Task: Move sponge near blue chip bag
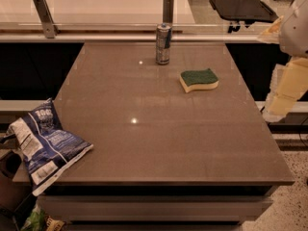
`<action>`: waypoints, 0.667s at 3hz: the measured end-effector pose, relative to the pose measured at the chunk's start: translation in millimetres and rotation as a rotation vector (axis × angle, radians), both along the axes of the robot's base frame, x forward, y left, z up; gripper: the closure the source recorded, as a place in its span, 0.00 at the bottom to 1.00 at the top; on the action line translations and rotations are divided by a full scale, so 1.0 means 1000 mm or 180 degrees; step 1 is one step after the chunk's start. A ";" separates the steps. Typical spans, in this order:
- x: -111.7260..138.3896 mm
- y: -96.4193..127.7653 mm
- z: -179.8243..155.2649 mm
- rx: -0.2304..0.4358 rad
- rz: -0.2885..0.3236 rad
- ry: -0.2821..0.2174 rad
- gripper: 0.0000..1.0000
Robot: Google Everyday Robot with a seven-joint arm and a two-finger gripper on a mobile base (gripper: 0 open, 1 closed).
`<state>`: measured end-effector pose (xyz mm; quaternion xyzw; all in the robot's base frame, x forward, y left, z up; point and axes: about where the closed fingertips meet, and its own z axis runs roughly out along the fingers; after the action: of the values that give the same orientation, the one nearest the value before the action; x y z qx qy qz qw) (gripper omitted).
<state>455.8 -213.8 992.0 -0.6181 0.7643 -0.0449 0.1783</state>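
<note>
The sponge (198,79), dark green on top over pale yellow foam, lies flat on the brown table (159,138) at the back right. The blue chip bag (42,145), wrinkly dark blue with white panels, lies on the table's front left corner and hangs over the left edge. My arm comes in at the right edge of the view, beyond the table's right side. My gripper (275,110) is at its lower pale end, to the right of the sponge and apart from it, holding nothing that I can see.
A silver and blue drink can (163,44) stands upright at the back of the table, left of the sponge. A glass railing with metal posts (44,16) runs behind the table. A dark tray table (243,7) stands at the far right back.
</note>
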 end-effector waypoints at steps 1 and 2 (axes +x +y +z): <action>0.029 0.000 0.004 0.0039 0.0171 -0.0012 0.00; 0.059 0.001 0.002 0.0087 0.0279 -0.0014 0.00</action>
<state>514.5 -212.9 994.5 -0.6485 0.7366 -0.0280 0.1901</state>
